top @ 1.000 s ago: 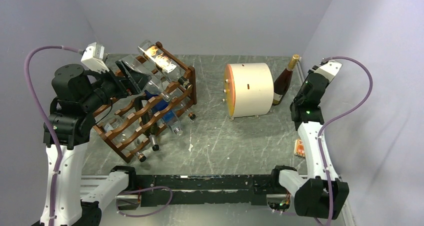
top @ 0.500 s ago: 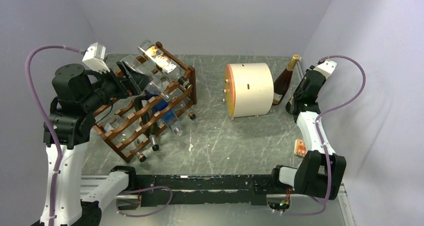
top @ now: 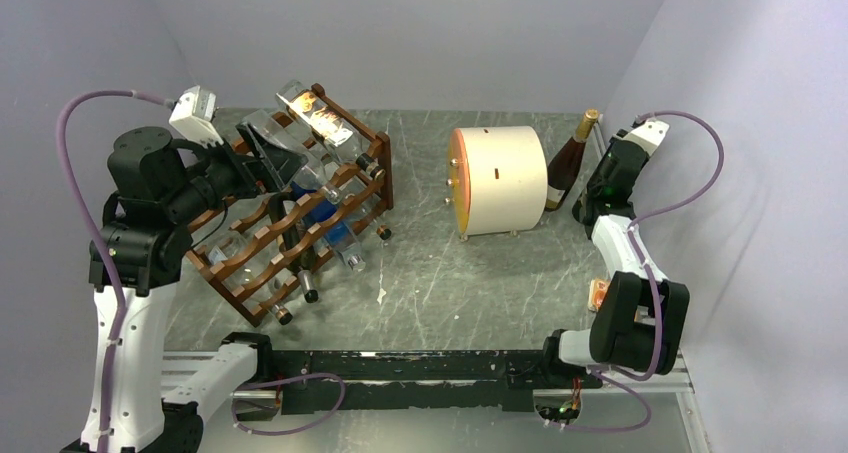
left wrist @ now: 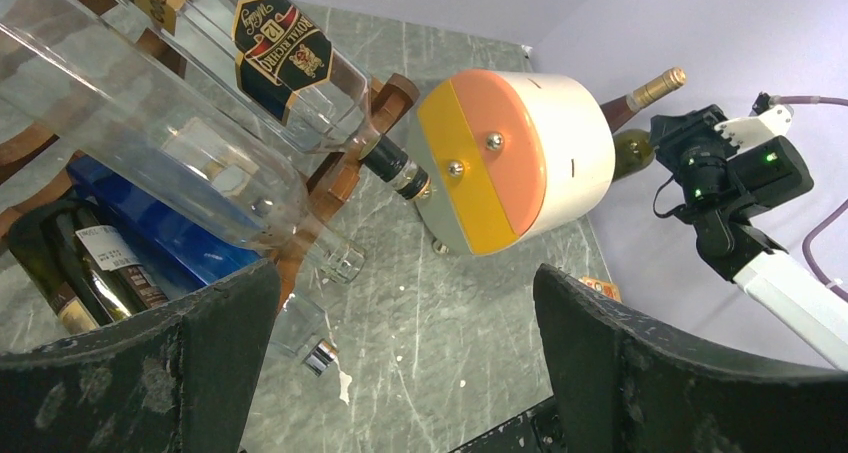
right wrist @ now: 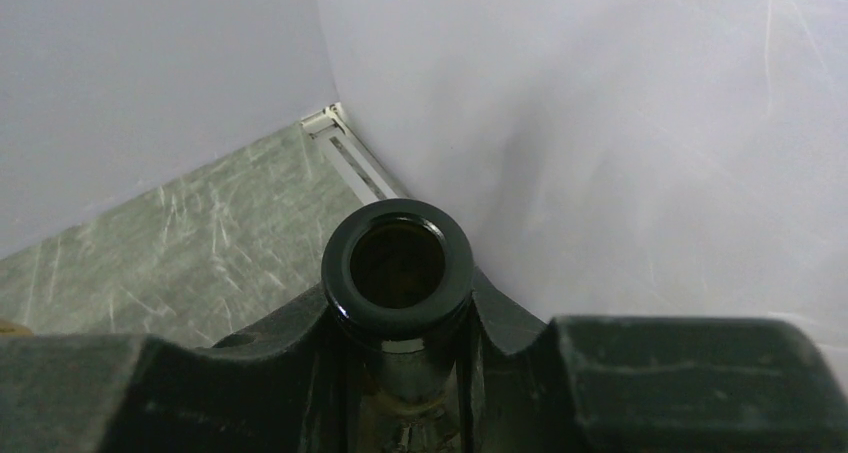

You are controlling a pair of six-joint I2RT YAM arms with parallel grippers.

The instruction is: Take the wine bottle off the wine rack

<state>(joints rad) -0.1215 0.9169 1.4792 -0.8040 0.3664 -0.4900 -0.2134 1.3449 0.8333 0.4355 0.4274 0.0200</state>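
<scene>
The reddish-brown wine rack (top: 290,228) stands tilted at the left of the table, with several bottles lying in it. Among them are a clear labelled bottle (left wrist: 270,43), a larger clear one (left wrist: 140,133), a blue one (left wrist: 150,228) and dark ones (left wrist: 70,263). My left gripper (left wrist: 405,278) hovers open over the rack's back left side, with nothing between its fingers. At the back right, by the wall, my right gripper (top: 595,198) is shut on the neck of a dark wine bottle (right wrist: 336,273). The bottle's open mouth faces the wrist camera and its body is hidden.
A cream drum (top: 500,178) with an orange and yellow face lies mid-table. A brown gold-capped bottle (top: 568,163) stands between the drum and my right gripper. A small orange packet (top: 598,293) lies by the right wall. Walls close in at the right and back.
The right arm has folded, its elbow dropping towards the base, while its gripper stayed by the back right wall, still shut. The left gripper has barely shifted above the rack.
</scene>
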